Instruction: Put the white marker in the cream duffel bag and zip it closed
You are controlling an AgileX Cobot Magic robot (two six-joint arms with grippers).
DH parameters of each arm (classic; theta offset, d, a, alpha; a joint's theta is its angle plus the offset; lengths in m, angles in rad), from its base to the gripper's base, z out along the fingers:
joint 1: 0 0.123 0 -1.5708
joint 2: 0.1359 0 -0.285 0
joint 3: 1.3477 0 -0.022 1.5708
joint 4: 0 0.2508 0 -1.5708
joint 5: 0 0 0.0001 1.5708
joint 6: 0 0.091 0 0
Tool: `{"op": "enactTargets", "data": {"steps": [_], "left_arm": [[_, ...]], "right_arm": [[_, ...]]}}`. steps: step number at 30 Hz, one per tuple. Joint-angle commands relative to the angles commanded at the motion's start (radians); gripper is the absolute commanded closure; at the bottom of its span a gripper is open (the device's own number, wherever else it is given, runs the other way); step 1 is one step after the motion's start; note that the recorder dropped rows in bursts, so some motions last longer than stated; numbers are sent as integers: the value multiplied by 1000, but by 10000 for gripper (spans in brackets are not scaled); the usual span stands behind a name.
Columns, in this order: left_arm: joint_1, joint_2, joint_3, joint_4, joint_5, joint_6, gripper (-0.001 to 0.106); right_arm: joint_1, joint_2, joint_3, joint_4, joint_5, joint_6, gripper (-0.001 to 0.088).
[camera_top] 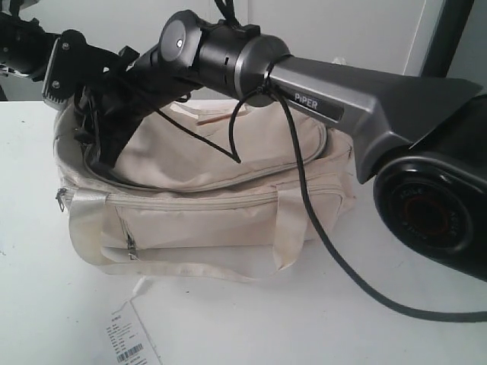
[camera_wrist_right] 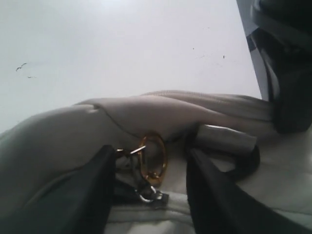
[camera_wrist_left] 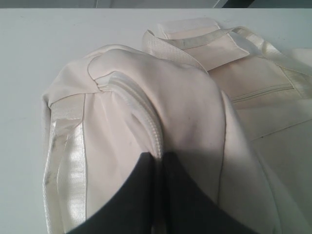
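1. The cream duffel bag (camera_top: 205, 220) lies on the white counter (camera_top: 304, 319), with its top partly unzipped.
2. Left end effector (camera_wrist_left: 161, 195): the fingers seem pressed together on bag fabric beside the zipper, though the view is tight.
3. Right end effector (camera_wrist_right: 150, 163): the fingers stand apart, straddling a gold ring (camera_wrist_right: 163, 158).
4. I cannot tell where the white marker lies.

The word "PiPER" stands in white letters on a dark plate on the grey arm link (camera_top: 380, 91), at about one o'clock from the cream duffel bag (camera_top: 205, 220). At seven o'clock from the bag a white paper tag (camera_top: 129, 341) lies on the surface (camera_top: 251, 327); it bears a barcode and rows of dark print, too small to read. The black joint housing (camera_top: 430, 217), at about three o'clock, shows faint reddish marks, not legible.
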Motion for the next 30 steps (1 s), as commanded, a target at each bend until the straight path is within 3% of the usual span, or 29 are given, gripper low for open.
{"op": "enactTargets", "data": {"steps": [11, 15, 18, 24, 30], "left_arm": [[0, 0, 0, 0, 4, 0, 1050], [0, 0, 0, 0, 4, 0, 1050], [0, 0, 0, 0, 6, 0, 1050], [0, 0, 0, 0, 6, 0, 1050], [0, 0, 0, 0, 8, 0, 1050]], "right_arm": [[10, 59, 0, 0, -75, -2, 472], [10, 61, 0, 0, -90, -2, 655], [10, 50, 0, 0, -93, -2, 869], [10, 7, 0, 0, -64, 26, 868], [10, -34, 0, 0, -27, 183, 868]]}}
